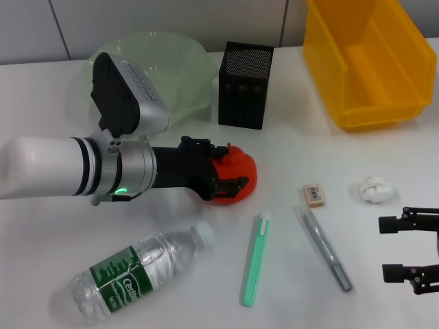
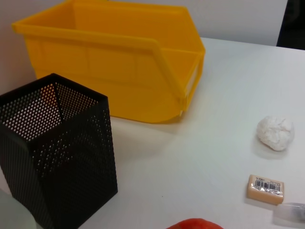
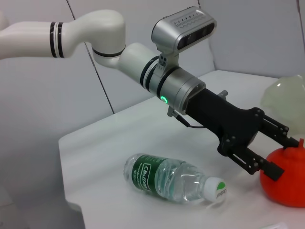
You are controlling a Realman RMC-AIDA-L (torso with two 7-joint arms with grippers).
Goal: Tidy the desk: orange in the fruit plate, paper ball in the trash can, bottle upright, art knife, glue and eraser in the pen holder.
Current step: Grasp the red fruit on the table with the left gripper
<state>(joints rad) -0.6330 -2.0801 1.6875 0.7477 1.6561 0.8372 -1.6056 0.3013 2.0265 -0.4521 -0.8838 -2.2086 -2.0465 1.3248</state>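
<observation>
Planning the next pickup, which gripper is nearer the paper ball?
Right. The right gripper sits open at the table's right edge, just in front of the paper ball. The left gripper is across the table, around the orange.

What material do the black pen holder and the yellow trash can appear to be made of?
The pen holder looks like black metal mesh with a matte finish: light shows through its tiny holes. The trash can looks like hard plastic, smooth and slightly glossy, with moulded ribs and thick rounded rims.
</observation>
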